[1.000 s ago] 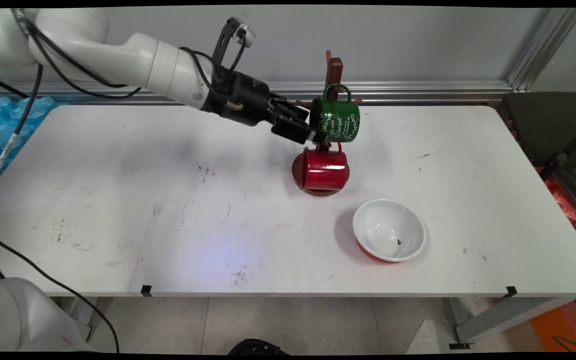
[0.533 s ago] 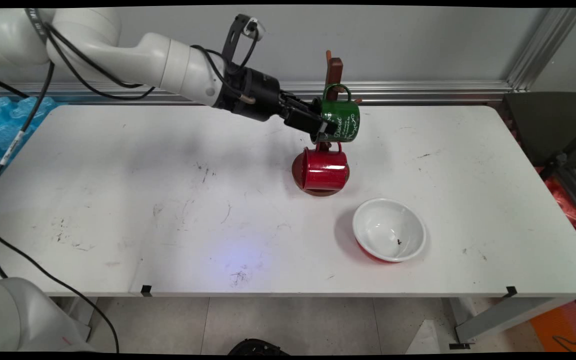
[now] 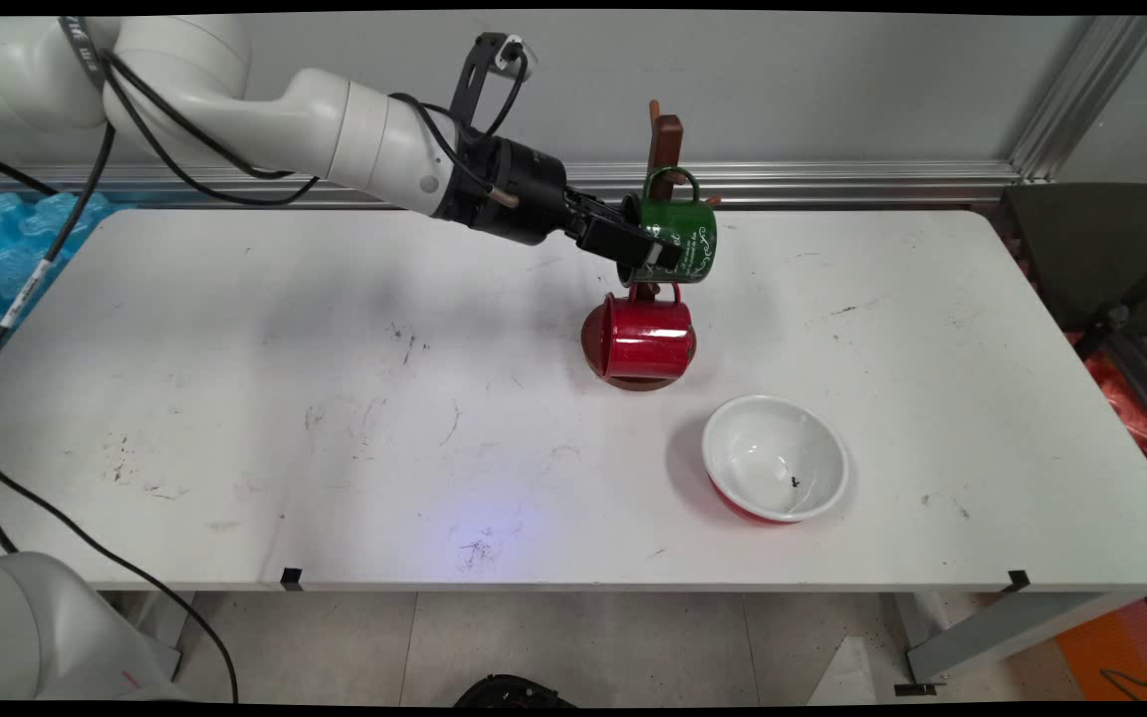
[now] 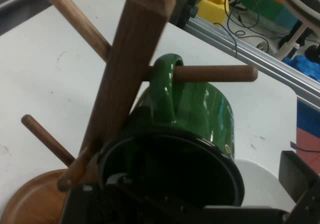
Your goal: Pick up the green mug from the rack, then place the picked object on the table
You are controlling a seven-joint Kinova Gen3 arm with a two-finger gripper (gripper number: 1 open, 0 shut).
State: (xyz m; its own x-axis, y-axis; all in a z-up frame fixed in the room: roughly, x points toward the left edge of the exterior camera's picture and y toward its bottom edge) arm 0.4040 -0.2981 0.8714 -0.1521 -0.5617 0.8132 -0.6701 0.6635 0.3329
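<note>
White enamel lines the bowl (image 3: 775, 458), red outside, which stands on the table (image 3: 335, 349) in front and to the right of the wooden mug rack (image 3: 668, 134), well apart from it. It has not moved in the last 1 s.

The red mug (image 3: 645, 335) hangs low on the rack's near side, just above the round base, mouth to the left. It is also unchanged.

The green mug (image 3: 688, 234) hangs directly above the red one. Its handle is looped over 1 upper peg (image 4: 215, 73), and its mouth faces left toward the gripper (image 3: 655, 249).

Change over the last 1 s: the gripper has advanced to the right. It stood just left of the green mug's mouth; it now reaches alongside the mug body. The mug itself has not shifted on its peg.

Claw state: wide. The 2 fingers stand on either side of the mug's rim. In the hand view, the right finger (image 4: 297, 176) shows a gap to the mug wall, so nothing is clamped.

Arm pose: the arm (image 3: 315, 119) enters from the upper left, behind and left of the rack. The forearm slopes gently down to the right, with the wrist tilted downward and aimed at the mug's mouth.
</note>
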